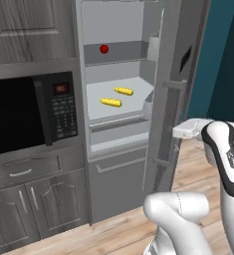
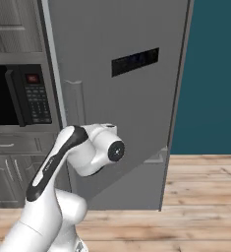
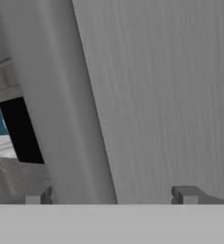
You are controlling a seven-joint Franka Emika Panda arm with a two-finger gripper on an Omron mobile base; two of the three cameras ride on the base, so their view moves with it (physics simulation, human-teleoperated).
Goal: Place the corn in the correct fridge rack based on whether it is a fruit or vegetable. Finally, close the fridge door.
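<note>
The fridge stands open. Two small yellow corn cobs (image 1: 123, 91) (image 1: 111, 102) lie apart on the pale fridge rack (image 1: 135, 105). The fridge door (image 1: 168, 60) is swung partly inward and is seen edge-on in the left base view. In the right base view its outer face (image 2: 136, 113) shows the dark display panel (image 2: 135, 62) and the vertical handle (image 2: 75, 110). My hand (image 1: 188, 128) is on the outer side of the door. In the hand view my gripper (image 3: 112, 196) is open and empty, its fingertips (image 3: 185, 194) close to the door face (image 3: 170, 95).
A small red ball (image 1: 104, 49) sits on the darker shelf above the rack. A black-fronted microwave (image 1: 19, 114) (image 2: 9, 93) is built in left of the fridge, with grey cabinets (image 1: 34, 204) below. Wooden floor (image 2: 200, 187) and a teal wall (image 2: 215, 74) lie to the right.
</note>
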